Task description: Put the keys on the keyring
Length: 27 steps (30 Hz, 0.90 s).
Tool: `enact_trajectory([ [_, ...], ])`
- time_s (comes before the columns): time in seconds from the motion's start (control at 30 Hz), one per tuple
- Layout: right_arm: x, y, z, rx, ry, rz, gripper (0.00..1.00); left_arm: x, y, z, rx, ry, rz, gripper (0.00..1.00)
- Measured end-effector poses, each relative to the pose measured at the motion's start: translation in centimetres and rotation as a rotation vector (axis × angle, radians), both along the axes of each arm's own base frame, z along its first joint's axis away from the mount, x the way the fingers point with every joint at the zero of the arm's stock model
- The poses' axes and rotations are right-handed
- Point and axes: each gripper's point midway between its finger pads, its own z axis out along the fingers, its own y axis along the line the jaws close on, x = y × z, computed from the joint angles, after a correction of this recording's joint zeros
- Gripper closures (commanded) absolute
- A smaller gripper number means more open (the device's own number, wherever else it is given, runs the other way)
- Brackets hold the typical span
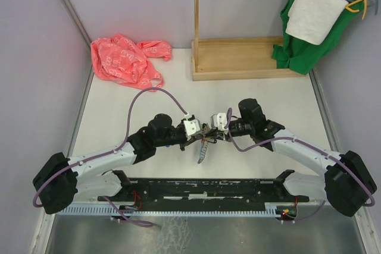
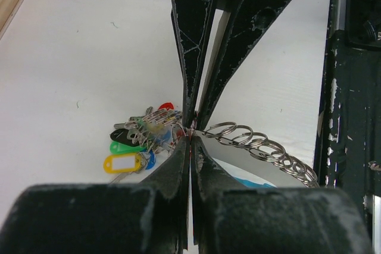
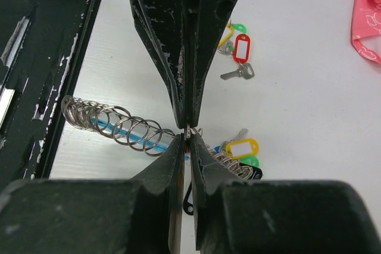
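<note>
My two grippers meet tip to tip at the middle of the table. The left gripper (image 1: pixel 199 137) (image 2: pixel 191 138) is shut on the keyring (image 2: pixel 268 150), a loop of grey metal rings with a light-blue sleeve (image 2: pixel 256 178). The right gripper (image 1: pixel 215 134) (image 3: pixel 187 138) is shut at the same spot on a thin silver piece with red behind it, seemingly a key. The ring (image 3: pixel 113 123) arcs off to one side, and tagged keys (image 3: pixel 241 150) (image 2: pixel 134 147) bunch on the other. The loop hangs below the tips (image 1: pixel 204 150). Loose keys with red, green and yellow tags (image 3: pixel 238 52) lie on the table.
A pink patterned cloth (image 1: pixel 125 60) lies at the back left. A wooden stand (image 1: pixel 238 57) is at the back centre. A green cloth and a white towel (image 1: pixel 309 22) hang at the back right. A black rail (image 1: pixel 208 188) runs along the near edge.
</note>
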Motion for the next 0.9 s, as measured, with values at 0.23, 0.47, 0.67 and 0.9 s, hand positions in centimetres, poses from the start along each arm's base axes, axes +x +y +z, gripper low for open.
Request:
enact_trajectory([
  [0.23,-0.1,-0.3,-0.7,-0.031,0.0,-0.003,0.86,-0.1,-0.1,0.0,0.007,0.003,-0.001,0.97],
  [0.47,0.0,-0.3,-0.7,-0.041,-0.008,-0.008,0.98,0.0,0.0,0.1,0.011,0.002,0.006,0.97],
  [0.67,0.1,-0.3,-0.7,-0.042,-0.011,-0.012,0.99,0.0,-0.1,0.1,0.017,0.001,0.015,0.79],
  [0.9,0.7,-0.1,-0.7,-0.017,-0.042,-0.036,0.99,1.7,0.6,1.0,-0.015,0.04,0.162,0.59],
])
